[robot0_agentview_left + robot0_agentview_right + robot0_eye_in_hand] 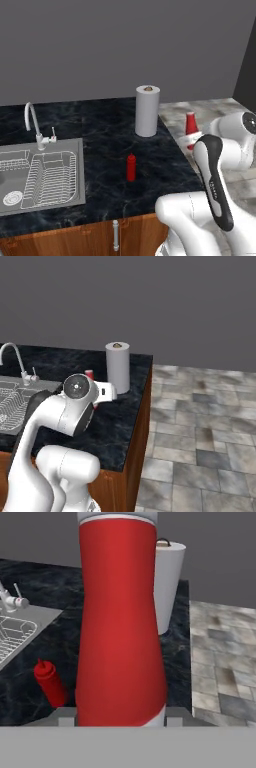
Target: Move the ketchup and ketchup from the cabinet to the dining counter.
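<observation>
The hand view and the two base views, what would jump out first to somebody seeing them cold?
In the hand view, a big red ketchup bottle with a pale cap rises close up between the finger tips, apparently held. Behind it, a smaller all-red ketchup bottle stands upright on the black marble counter, between the steel sink and the tall white paper towel roll.
</observation>
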Controlling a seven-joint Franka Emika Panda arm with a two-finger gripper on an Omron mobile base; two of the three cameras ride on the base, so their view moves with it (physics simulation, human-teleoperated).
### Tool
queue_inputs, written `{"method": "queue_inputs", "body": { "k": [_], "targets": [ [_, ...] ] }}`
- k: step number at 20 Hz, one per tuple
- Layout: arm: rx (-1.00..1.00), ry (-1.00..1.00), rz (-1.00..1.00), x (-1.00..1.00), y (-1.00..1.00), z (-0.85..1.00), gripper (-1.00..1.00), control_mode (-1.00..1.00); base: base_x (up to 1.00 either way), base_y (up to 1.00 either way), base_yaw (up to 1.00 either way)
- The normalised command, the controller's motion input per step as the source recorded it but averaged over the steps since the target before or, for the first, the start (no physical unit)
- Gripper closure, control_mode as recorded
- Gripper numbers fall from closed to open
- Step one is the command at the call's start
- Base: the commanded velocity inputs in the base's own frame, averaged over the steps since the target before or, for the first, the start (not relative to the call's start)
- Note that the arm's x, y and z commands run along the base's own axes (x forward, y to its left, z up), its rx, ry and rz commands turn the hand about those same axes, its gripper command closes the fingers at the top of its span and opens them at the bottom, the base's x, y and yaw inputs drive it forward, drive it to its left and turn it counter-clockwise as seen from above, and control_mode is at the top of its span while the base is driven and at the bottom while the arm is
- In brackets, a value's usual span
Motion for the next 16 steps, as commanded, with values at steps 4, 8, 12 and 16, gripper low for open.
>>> {"method": "queue_inputs", "body": {
  "k": [4,8,12,16],
  "targets": [
    [0.0,0.01,0.0,0.66,0.0,-0.53,1.0,-1.0,0.0,0.0,0.0],
    [0.0,0.02,0.0,0.64,-0.01,-0.51,1.0,-1.0,0.0,0.0,0.0],
    [0.0,0.04,0.0,0.58,-0.09,-0.43,1.0,-1.0,0.0,0.0,0.0],
    [0.0,0.05,0.0,0.53,-0.15,-0.39,1.0,-1.0,0.0,0.0,0.0]
  ]
}}
